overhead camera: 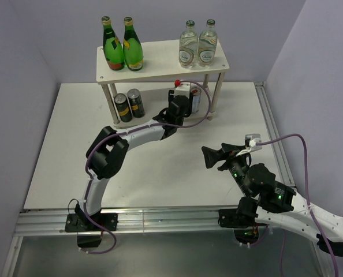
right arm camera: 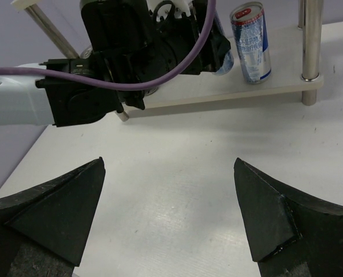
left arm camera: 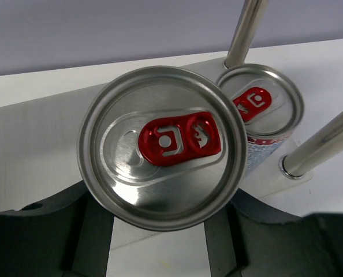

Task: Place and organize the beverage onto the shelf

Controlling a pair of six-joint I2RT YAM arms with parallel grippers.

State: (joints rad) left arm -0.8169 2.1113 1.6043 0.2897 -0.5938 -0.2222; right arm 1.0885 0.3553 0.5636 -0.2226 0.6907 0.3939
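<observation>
The shelf (overhead camera: 160,64) stands at the back with two green bottles (overhead camera: 124,49) and two clear bottles (overhead camera: 198,45) on its top board. My left gripper (overhead camera: 179,107) reaches under that board and is shut on a silver can with a red tab (left arm camera: 160,147), over the lower board (left arm camera: 33,150). Whether that can rests on the board I cannot tell. A second silver can (left arm camera: 258,109) stands just right of it, beside the right legs. My right gripper (overhead camera: 209,157) hangs open over bare table, its fingers (right arm camera: 56,213) wide apart.
Two dark cans (overhead camera: 129,105) stand at the left end of the lower tier. Metal legs (left arm camera: 321,144) rise close to the right of the standing silver can. Purple walls close in the table at the back and sides.
</observation>
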